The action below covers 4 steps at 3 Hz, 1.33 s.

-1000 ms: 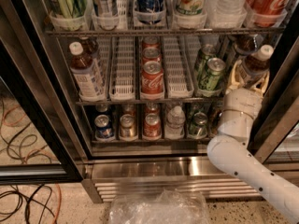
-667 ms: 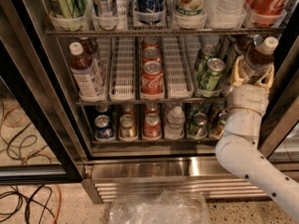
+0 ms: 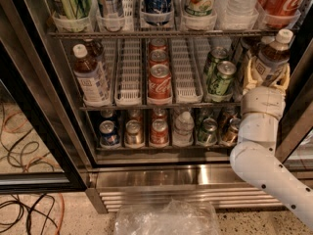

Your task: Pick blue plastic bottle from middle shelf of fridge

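Your gripper (image 3: 267, 68) stands at the right end of the middle shelf (image 3: 188, 77), a metal wire rack with white slotted plastic lane trays, inside the tall glass-door fridge (image 3: 195, 177) with its stainless steel base. Its two tan fingers (image 3: 249, 75) press against opposite sides of the blue plastic bottle (image 3: 272, 58), so the claw is closed on it and on nothing else.

Note the bottle's look: clear plastic, white screw cap, dark brown drink and a pale bluish-white printed label. It leans slightly to the right, its cap near the dark door frame. The print on its label is too small for you to read.

A second brown-drink bottle with a white cap (image 3: 91, 77) stands upright at the left end of the same shelf; its label is likewise unreadable. In the centre lane, the front red aluminium can (image 3: 160, 84) carries white Coca-Cola script. Two green aluminium cans (image 3: 220, 77) stand just left of the gripper, their lettering illegible. The jointed white arm (image 3: 259, 146) rises from the lower right.
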Motion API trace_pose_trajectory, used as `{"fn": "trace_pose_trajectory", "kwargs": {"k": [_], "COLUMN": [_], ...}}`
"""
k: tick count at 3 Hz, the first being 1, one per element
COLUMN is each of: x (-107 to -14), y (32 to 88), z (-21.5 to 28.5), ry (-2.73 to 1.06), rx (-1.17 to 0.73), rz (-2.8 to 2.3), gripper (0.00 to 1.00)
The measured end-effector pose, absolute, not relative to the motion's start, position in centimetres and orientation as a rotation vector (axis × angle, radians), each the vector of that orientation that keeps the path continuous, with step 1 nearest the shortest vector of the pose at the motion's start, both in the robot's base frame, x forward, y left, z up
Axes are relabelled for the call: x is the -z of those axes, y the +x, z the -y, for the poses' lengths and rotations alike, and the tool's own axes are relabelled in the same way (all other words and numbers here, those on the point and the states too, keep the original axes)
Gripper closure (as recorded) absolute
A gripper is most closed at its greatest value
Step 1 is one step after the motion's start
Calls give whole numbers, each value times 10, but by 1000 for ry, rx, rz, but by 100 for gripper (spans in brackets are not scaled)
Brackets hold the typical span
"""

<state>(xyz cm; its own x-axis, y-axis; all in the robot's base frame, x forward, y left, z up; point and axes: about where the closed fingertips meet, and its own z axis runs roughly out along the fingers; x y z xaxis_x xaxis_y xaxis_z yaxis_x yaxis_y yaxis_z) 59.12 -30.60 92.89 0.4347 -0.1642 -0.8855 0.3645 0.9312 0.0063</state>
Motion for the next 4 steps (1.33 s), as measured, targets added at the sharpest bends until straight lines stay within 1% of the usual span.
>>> {"fn": "trace_pose_trajectory", "kwargs": {"k": [1,2,4], "x": [-931,-927,-889], "y": [594,571,502], "z": [306,302,270], "ry": [184,67,-120], "rx": [309,257,110], "rz": [-1067,-1063,-1141], "gripper": [100,100,100]}}
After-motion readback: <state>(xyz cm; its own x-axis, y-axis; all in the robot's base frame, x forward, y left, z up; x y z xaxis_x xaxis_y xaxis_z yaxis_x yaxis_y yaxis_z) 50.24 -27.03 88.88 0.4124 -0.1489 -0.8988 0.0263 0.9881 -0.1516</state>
